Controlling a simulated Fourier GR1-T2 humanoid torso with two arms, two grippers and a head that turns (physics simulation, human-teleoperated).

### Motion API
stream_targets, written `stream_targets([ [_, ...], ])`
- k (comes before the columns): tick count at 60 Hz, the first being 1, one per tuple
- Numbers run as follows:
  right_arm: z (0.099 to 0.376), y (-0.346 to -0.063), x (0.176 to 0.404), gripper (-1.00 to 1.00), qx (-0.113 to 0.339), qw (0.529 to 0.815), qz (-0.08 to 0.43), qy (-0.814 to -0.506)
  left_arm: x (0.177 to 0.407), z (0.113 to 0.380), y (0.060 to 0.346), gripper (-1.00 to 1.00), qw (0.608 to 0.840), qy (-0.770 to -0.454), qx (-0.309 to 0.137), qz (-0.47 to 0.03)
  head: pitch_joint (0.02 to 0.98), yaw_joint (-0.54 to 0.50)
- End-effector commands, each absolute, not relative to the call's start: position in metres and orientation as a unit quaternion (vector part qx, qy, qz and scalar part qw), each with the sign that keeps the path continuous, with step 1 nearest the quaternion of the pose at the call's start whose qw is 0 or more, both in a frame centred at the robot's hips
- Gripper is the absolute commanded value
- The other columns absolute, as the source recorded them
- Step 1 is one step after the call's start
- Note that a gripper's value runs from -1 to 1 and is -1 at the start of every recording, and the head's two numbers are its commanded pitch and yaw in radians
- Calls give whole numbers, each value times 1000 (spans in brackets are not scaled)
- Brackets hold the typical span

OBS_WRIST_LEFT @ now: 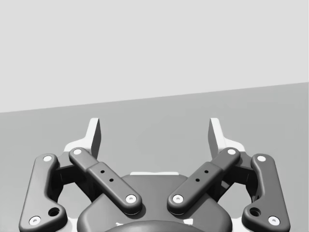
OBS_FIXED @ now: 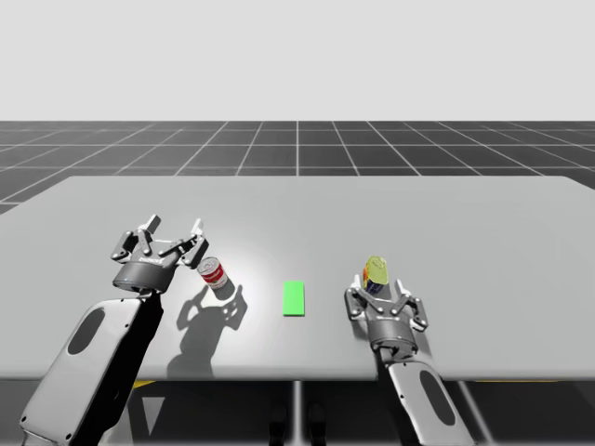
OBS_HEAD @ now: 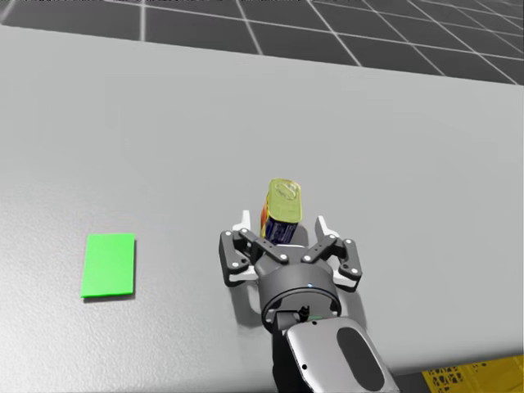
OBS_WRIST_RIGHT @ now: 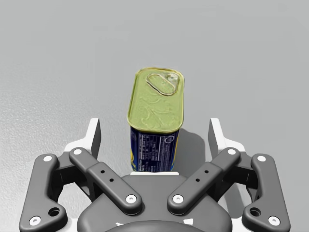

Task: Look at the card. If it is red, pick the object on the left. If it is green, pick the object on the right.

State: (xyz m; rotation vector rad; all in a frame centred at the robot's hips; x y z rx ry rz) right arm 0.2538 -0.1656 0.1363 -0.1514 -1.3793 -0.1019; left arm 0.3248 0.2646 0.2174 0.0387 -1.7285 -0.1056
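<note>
On the grey worktop (OBS_FIXED: 465, 223), my left end effector (OBS_FIXED: 173, 225) is open, its fingers spread wide. Just to its right is a tilted red can (OBS_FIXED: 215, 275). A green card (OBS_FIXED: 295, 298) lies flat in the middle. Further right, a blue tin (OBS_WRIST_RIGHT: 155, 121) with a yellow lid stands between the fingers of my right end effector (OBS_WRIST_RIGHT: 154, 130), which is open and not touching it.

Embossed gold-toned metal lid on the blue rectangular can (OBS_WRIST_RIGHT: 155, 116); table (OBS_HEAD: 164, 123) smooth, matt grey; green card (OBS_HEAD: 108, 264) matt.
</note>
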Motion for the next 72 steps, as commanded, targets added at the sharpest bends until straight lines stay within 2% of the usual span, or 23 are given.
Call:
stream_targets([
  [1, 131, -167, 272, -1000, -71, 780, -41, -620, 326, 217, 265, -1000, 648, -760, 17, -46, 785, -298],
  [11, 125, -167, 277, -1000, -63, 804, -20, -591, 326, 216, 265, -1000, 650, -758, 17, -47, 780, -299],
  [12, 124, -166, 275, -918, -74, 800, -26, -595, 326, 216, 265, -1000, 650, -758, 17, -47, 780, -299],
  [13, 122, -167, 276, 470, -75, 804, -26, -589, 326, 216, 265, -1000, 650, -758, 17, -47, 779, -299],
  [14, 122, -167, 275, 943, -75, 806, -28, -586, 326, 216, 265, -1000, 650, -758, 17, -47, 779, -299],
  [15, 121, -167, 275, 990, -74, 807, -30, -585, 326, 216, 265, -1000, 650, -758, 17, -47, 778, -299],
  [30, 117, -172, 275, 1000, -85, 808, -39, -582, 327, 216, 266, -1000, 649, -759, 17, -47, 736, -307],
  [52, 116, -174, 273, 1000, -95, 802, -40, -588, 327, 215, 267, -1000, 650, -758, 18, -48, 435, -319],
  [65, 117, -176, 272, 1000, -97, 799, -42, -592, 327, 215, 267, -1000, 649, -759, 18, -47, 403, -319],
  [72, 133, -183, 273, 1000, -98, 788, -49, -606, 327, 215, 268, -1000, 649, -759, 18, -47, 409, -319],
])
